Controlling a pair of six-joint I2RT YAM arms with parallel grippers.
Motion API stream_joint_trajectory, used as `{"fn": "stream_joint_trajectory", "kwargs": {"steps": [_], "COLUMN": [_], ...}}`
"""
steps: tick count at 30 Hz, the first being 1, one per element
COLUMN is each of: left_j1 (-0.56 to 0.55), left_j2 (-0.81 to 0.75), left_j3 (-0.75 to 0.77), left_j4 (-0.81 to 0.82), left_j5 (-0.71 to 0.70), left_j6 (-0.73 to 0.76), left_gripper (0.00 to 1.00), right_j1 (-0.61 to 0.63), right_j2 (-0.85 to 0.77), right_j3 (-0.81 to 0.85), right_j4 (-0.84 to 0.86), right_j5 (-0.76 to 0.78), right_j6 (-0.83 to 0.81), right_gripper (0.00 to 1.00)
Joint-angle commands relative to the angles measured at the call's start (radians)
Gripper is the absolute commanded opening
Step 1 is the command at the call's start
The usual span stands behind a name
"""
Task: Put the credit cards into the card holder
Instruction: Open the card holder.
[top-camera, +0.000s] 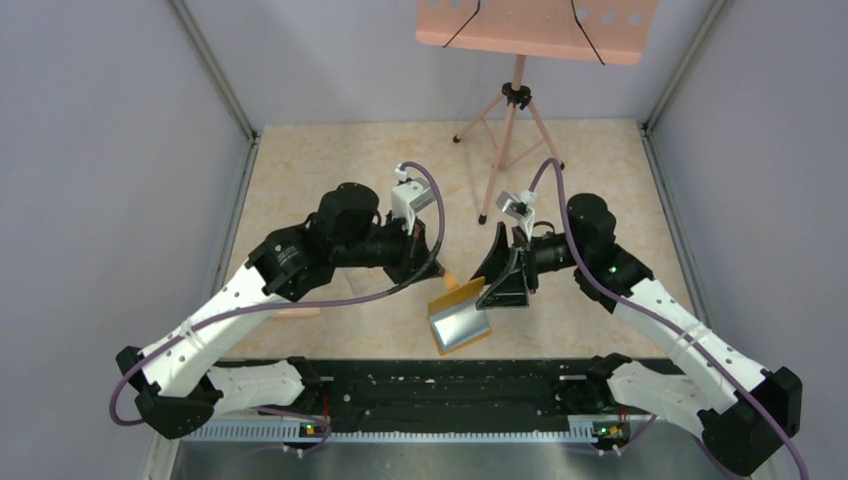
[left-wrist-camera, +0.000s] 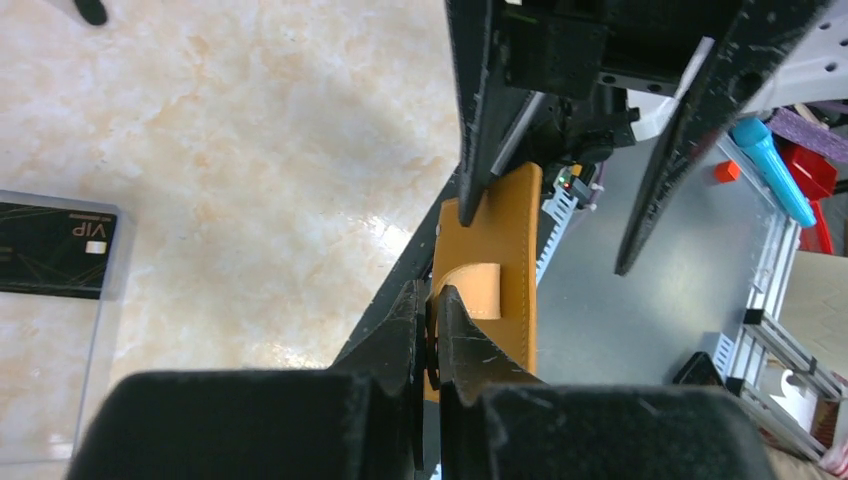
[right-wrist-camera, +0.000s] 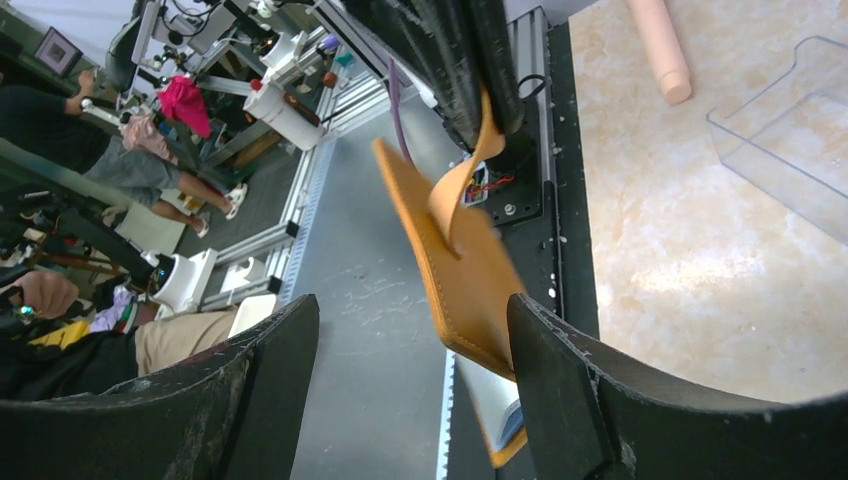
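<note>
Well, card holder (top-camera: 458, 315) is up in the air between both sets of fingers

My left fingers (left-wrist-camera: 447, 322) are pinched tight on its clasp tab, holding it off the counter (left-wrist-camera: 250, 150). My right fingers (right-wrist-camera: 548, 352) are spread wide, with one touching the holder's far edge. One dark credit card (left-wrist-camera: 55, 250) sits in a clear box (left-wrist-camera: 105, 340), well off to the side of the left fingers.

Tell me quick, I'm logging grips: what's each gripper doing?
Left gripper: shut on the card holder's tab.
Right gripper: open, jaws either side of the card holder.

Orange card holder (top-camera: 460, 315) hangs open in midair; black credit card (left-wrist-camera: 55, 250) lies flat.
</note>
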Motion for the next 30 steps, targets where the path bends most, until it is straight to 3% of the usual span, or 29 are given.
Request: {"fn": "stream_joint_trajectory", "kwargs": {"steps": [1, 9, 14, 19, 22, 27, 30], "left_j1": [0.014, 0.018, 0.019, 0.019, 0.02, 0.02, 0.02], "left_j2": [-0.006, 0.021, 0.029, 0.035, 0.037, 0.034, 0.026], "left_j3": [0.023, 0.01, -0.004, -0.012, -0.015, -0.031, -0.045], "left_j4": [0.064, 0.117, 0.135, 0.151, 0.162, 0.178, 0.188], "left_j5": [-0.066, -0.046, -0.017, 0.006, 0.012, 0.016, 0.018], "left_j6": [-0.017, -0.054, -0.068, -0.078, -0.081, -0.09, -0.099], "left_gripper": [0.0, 0.0, 0.0, 0.0, 0.0, 0.0, 0.0], "right_j1": [0.043, 0.074, 0.075, 0.079, 0.086, 0.089, 0.089], "right_j2": [-0.022, 0.002, 0.0, 0.022, 0.041, 0.061, 0.06], "right_j3": [0.015, 0.025, 0.051, 0.059, 0.06, 0.057, 0.054], "right_j4": [-0.005, -0.043, -0.094, -0.088, -0.092, -0.12, -0.137], "right_j5": [0.007, 0.118, 0.258, 0.292, 0.305, 0.356, 0.397], "right_j6": [-0.005, -0.022, -0.05, -0.052, -0.058, -0.067, -0.073], "right_gripper": [0.68, 0.41, 0.43, 0.43, 0.33, 0.07, 0.06]}}
